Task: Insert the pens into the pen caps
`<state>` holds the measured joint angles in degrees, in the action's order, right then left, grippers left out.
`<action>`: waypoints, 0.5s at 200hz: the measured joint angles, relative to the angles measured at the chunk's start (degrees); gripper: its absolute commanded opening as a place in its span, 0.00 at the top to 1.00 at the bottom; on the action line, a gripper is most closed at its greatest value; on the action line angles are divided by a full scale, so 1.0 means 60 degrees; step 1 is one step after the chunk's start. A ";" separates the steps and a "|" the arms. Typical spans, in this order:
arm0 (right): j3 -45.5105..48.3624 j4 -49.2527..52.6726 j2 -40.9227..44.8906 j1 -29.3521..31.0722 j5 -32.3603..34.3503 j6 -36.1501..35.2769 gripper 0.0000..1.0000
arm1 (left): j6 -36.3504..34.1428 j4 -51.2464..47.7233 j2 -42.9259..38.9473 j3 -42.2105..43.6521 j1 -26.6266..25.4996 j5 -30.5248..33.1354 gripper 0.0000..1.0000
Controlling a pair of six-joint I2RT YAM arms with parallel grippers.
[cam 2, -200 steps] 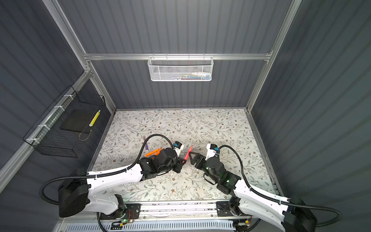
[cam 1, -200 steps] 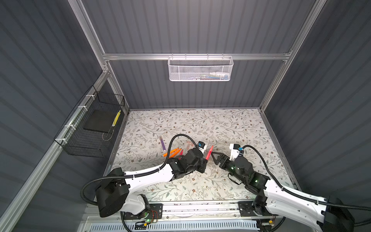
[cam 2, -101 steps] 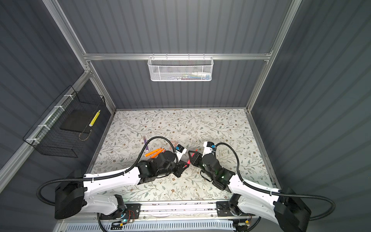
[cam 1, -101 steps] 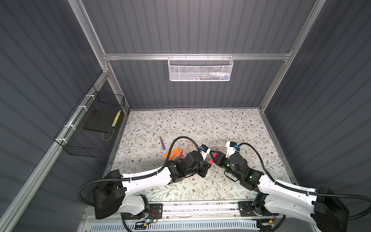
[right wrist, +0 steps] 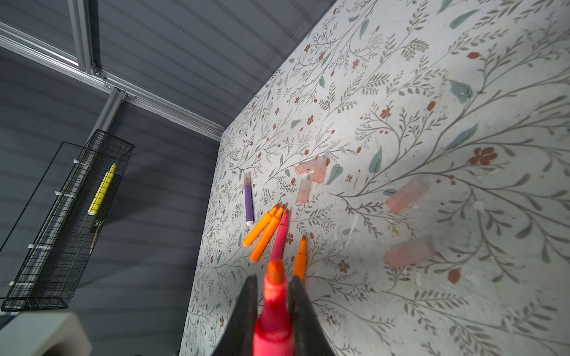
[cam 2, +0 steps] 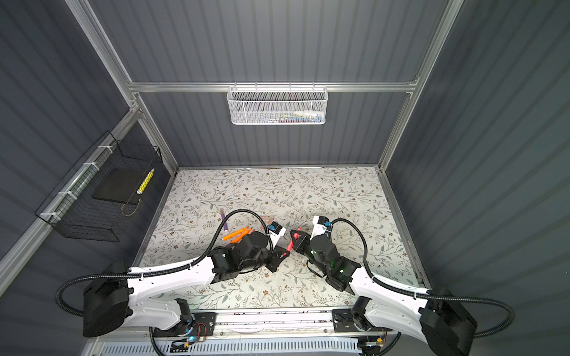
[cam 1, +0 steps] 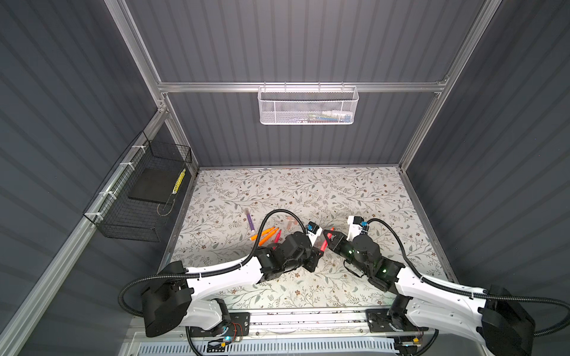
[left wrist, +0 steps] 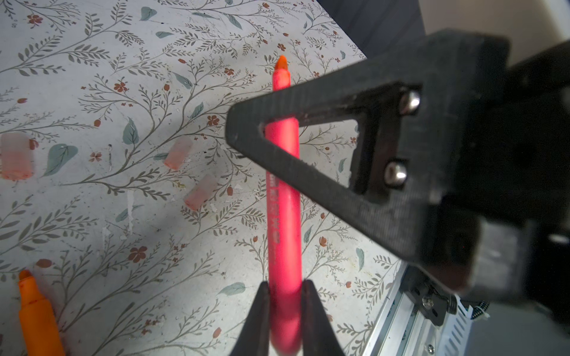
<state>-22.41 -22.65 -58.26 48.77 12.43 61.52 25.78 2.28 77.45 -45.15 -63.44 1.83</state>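
Observation:
A pink-red pen (left wrist: 282,200) is held in the air between both arms, orange tip away from the left wrist. My left gripper (left wrist: 285,296) is shut on its lower end. My right gripper (right wrist: 273,292) is shut on the same pen (right wrist: 274,311) just behind the tip. In both top views they meet mid-table, left gripper (cam 1: 319,251), right gripper (cam 1: 328,237). On the mat lie a purple pen (right wrist: 248,200), three orange pens (right wrist: 267,235) and another pink pen (right wrist: 279,237). Several pale pink pen caps (right wrist: 405,195) lie loose beside them.
A black wire basket (cam 1: 138,200) with a yellow marker hangs on the left wall. A white mesh basket (cam 1: 308,106) hangs on the back wall. An aluminium rail (left wrist: 398,308) runs along the mat's front edge.
My right gripper closed on the raised pen near the tip. The left gripper kept its hold on the pen's other end.

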 measured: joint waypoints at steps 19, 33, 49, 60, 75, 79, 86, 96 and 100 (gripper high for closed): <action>0.0000 -0.0022 -0.0058 0.0098 -0.0015 0.0120 1.00 | -0.0095 0.0117 0.0022 0.0000 0.0000 0.0011 0.72; 0.0000 -0.0098 -0.0073 0.0157 -0.0025 0.0248 1.00 | -0.0164 0.0244 0.0058 0.0000 0.0000 0.0018 0.71; 0.0022 -0.0306 -0.0102 0.0197 -0.0036 0.0415 1.00 | -0.0211 0.0423 0.0200 0.0000 0.0000 0.0051 0.71; 0.0044 -0.0470 -0.0149 0.0211 -0.0040 0.0503 1.00 | -0.0233 0.0517 0.0313 -0.0004 0.0000 0.0069 0.70; 0.0062 -0.0656 -0.0233 0.0233 -0.0051 0.0634 1.00 | -0.0244 0.0612 0.0499 -0.0011 0.0000 0.0080 0.69; 0.0073 -0.0710 -0.0248 0.0244 -0.0055 0.0678 1.00 | -0.0251 0.0637 0.0535 -0.0011 0.0000 0.0080 0.69; 0.0084 -0.0783 -0.0270 0.0259 -0.0066 0.0718 1.00 | -0.0270 0.0670 0.0586 -0.0011 -0.0004 0.0080 0.69; 0.0109 -0.0936 -0.0328 0.0288 -0.0073 0.0761 1.00 | -0.0273 0.0707 0.0641 -0.0011 -0.0004 0.0084 0.69; 0.0113 -0.0976 -0.0361 0.0306 -0.0073 0.0805 1.00 | -0.0273 0.0714 0.0641 -0.0011 0.0000 0.0087 0.69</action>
<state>-21.74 -28.51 -60.42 50.61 11.99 66.35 24.14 6.57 81.30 -45.21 -63.44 2.35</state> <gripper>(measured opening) 0.163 0.309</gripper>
